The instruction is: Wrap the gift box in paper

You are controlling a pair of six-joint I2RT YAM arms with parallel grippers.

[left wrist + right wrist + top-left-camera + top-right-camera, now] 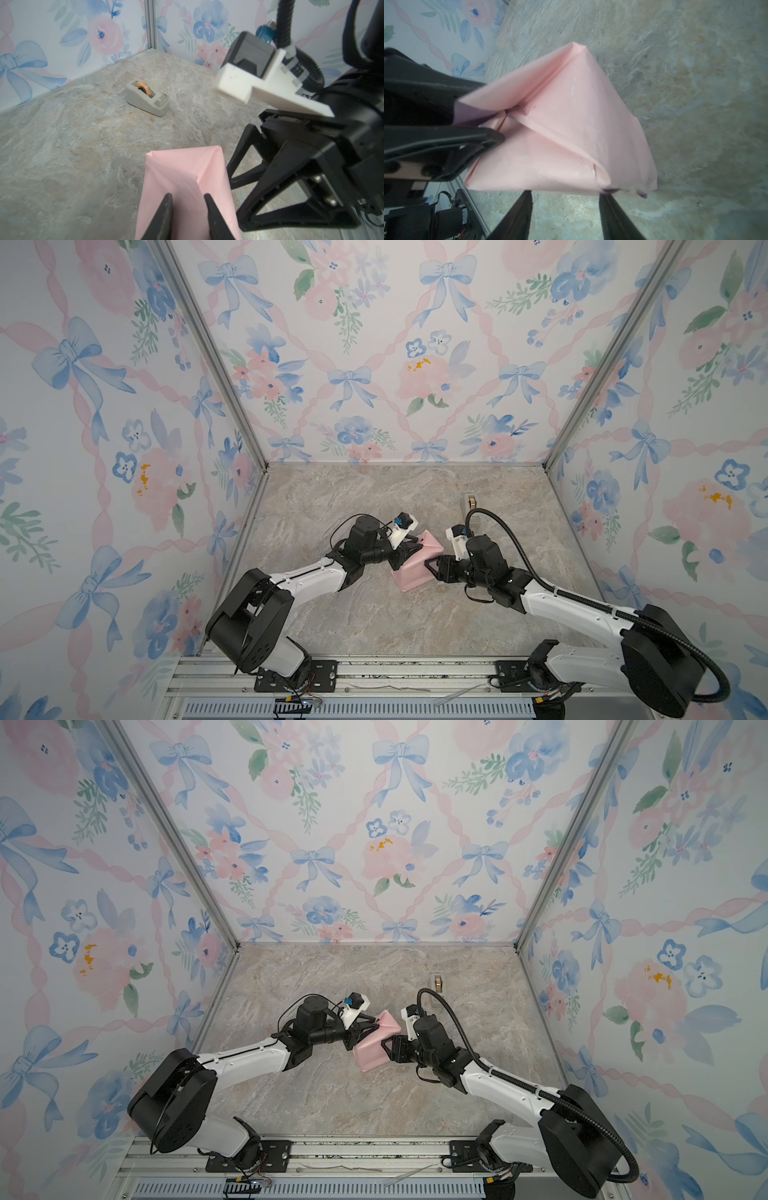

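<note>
The paper, pink side out, covers the gift box at the centre of the tabletop. The left hand, at 10 o'clock, and the right hand, at 3 o'clock, are open, fingertips against the paper.

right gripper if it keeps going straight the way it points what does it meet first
The pink paper, folded into a package. The right gripper points its open jaws at the package's near edge, with nothing in between. Whether the tips already touch it is hard to judge.

Soft, even light, faint shadows; top views bow at edges, wrist views blur close up.
</note>
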